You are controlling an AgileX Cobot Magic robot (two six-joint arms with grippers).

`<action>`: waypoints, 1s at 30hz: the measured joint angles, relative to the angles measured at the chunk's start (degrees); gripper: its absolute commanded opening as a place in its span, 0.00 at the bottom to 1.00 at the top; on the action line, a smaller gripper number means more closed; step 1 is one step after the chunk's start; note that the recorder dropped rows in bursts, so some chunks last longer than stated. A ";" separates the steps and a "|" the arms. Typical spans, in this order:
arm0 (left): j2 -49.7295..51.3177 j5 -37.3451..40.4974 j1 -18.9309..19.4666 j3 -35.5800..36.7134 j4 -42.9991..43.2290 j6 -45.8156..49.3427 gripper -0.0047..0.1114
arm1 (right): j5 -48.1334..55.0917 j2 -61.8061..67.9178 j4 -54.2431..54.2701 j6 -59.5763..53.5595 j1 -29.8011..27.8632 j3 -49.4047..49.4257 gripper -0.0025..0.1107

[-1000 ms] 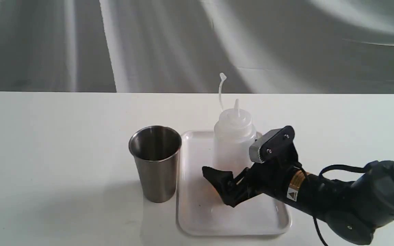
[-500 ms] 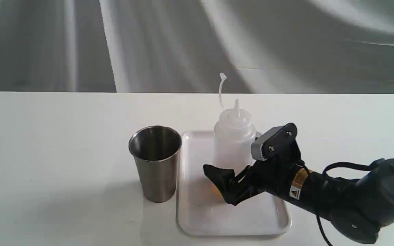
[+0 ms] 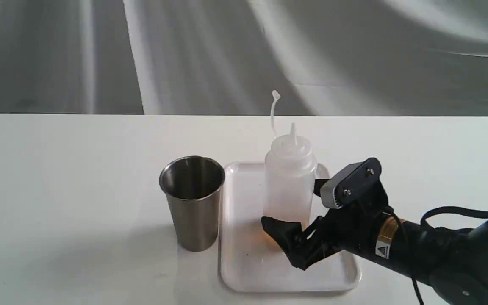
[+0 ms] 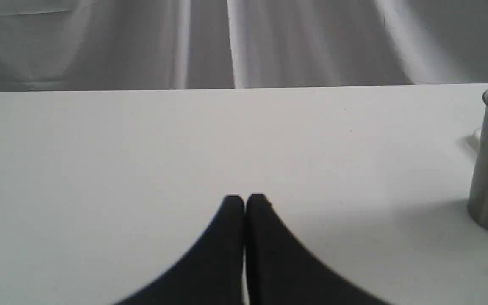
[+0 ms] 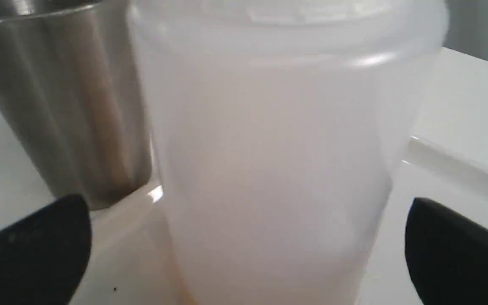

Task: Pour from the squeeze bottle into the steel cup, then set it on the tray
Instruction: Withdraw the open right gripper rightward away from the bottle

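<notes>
White desk: squeeze bottle upright on the tray, right end effector spread wide around it, perhaps not touching; left end effector pinched together.

Frontal exterior, low wrist views; all share the steel cup

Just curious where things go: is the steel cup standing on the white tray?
No, the cup stands on the table beside the tray; only the bottle is on the tray.
</notes>
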 measured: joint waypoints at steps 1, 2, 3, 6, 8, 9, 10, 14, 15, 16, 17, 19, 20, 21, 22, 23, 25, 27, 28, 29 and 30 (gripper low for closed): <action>0.00 0.00 0.00 0.00 0.00 0.00 0.04 | 0.96 -0.61 0.00 0.00 0.00 0.26 0.91; 0.00 0.00 0.00 0.00 0.00 0.00 0.04 | 2.00 -1.06 0.00 0.00 0.00 0.50 0.91; 0.00 0.00 0.00 0.00 0.00 0.00 0.04 | 2.66 -1.79 0.10 0.00 0.00 0.87 0.91; 0.00 0.00 0.00 0.00 0.00 0.00 0.04 | 3.85 -3.75 0.10 0.11 0.00 2.52 0.91; 0.00 0.00 0.00 0.00 0.00 0.00 0.04 | 4.33 -5.37 0.36 0.11 0.00 3.63 0.91; 0.00 0.00 0.00 0.00 0.00 0.00 0.04 | 4.75 -6.32 0.54 0.11 0.00 4.20 0.91; 0.00 0.00 0.00 0.00 0.00 0.00 0.04 | 5.21 -7.31 0.79 0.11 0.00 4.75 0.91; 0.00 0.00 0.00 0.00 0.00 0.00 0.04 | 7.75 -11.69 1.42 0.11 0.00 7.15 0.91; 0.00 0.00 0.00 0.00 0.00 0.00 0.04 | 8.18 -12.75 1.56 0.11 0.00 7.57 0.91; 0.00 0.00 0.00 0.00 0.00 0.00 0.04 | 8.88 -14.15 1.73 0.11 0.00 8.25 0.91; 0.00 0.00 0.00 0.00 0.00 0.00 0.04 | 9.31 -15.58 1.97 0.11 0.00 8.92 0.91; 0.00 0.00 0.00 0.00 0.00 0.00 0.04 | 10.30 -18.28 2.52 0.25 0.00 10.18 0.91; 0.00 0.00 0.00 0.00 0.00 0.00 0.04 | 10.83 -19.86 2.75 0.25 0.00 10.78 0.91; 0.00 0.00 0.00 0.00 0.00 0.00 0.04 | 11.40 -21.45 2.89 0.25 0.00 11.24 0.91; 0.00 0.00 0.00 0.00 0.00 0.00 0.04 | 11.93 -23.08 2.89 0.36 0.00 11.93 0.91; 0.00 0.00 0.00 0.00 0.00 0.00 0.04 | 12.37 -24.75 2.98 0.36 0.00 12.51 0.91; 0.00 0.00 0.00 0.00 0.00 0.00 0.04 | 13.59 -27.53 3.01 0.36 0.00 13.37 0.90; 0.00 0.00 0.00 0.00 0.00 0.00 0.04 | 15.49 -31.29 3.11 0.36 0.00 14.33 0.87; 0.00 0.00 0.00 0.00 0.00 0.00 0.04 | 16.01 -32.62 3.11 0.36 0.00 14.77 0.84; 0.00 0.00 0.00 0.00 0.00 0.00 0.04 | 16.92 -34.27 3.11 0.49 0.00 15.23 0.80; 0.00 0.00 0.00 0.00 0.00 0.00 0.04 | 17.65 -35.89 3.11 0.60 0.00 15.75 0.74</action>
